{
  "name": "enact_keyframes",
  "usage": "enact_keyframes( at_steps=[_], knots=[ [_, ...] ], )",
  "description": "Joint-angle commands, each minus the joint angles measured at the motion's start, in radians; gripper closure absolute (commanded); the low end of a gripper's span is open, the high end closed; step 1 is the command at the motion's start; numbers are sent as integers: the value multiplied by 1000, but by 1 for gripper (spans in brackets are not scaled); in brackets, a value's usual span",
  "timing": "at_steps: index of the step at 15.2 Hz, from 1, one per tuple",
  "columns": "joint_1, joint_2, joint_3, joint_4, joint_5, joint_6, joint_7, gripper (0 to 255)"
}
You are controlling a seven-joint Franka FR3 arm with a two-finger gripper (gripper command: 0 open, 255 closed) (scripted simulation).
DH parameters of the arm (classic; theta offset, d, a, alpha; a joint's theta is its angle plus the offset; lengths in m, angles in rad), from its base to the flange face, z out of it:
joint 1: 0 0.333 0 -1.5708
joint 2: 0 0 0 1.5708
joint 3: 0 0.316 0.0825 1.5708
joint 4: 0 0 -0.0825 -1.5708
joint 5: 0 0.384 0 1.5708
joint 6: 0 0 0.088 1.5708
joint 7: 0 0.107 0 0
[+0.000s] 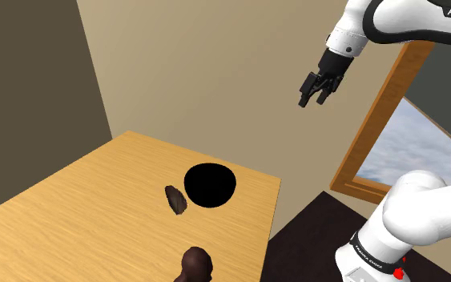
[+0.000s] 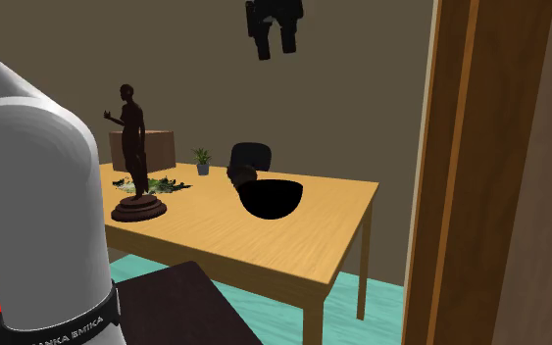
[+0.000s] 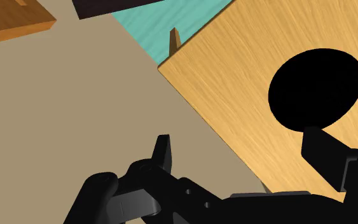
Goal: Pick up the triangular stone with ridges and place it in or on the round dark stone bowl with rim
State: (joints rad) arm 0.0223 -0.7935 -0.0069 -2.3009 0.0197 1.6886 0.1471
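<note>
Upper right of shoulder view: all-black two-finger gripper (image 1: 312, 100), fingers spread, empty. Well below-left lies dark brown ridged triangular stone (image 1: 175, 199), just beside round black bowl (image 1: 215, 170).

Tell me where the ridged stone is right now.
In the shoulder view the dark brown stone lies on the wooden table, just left of the black bowl, with the dark figurine nearer the camera.
</note>
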Motion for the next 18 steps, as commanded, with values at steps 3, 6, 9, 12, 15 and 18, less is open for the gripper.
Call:
enact_keyframes(
  at_steps=[3,6,9,12,15,18],
  knots=[
    [15,30,29,-17,16,45,21,0],
    [36,82,74,-35,39,112,53,0],
    [56,143,118,-44,58,180,84,0],
    [74,212,163,-42,72,246,115,0],
    [91,289,208,-31,80,309,148,0],
    [104,372,252,-10,80,370,182,0]
  ],
)
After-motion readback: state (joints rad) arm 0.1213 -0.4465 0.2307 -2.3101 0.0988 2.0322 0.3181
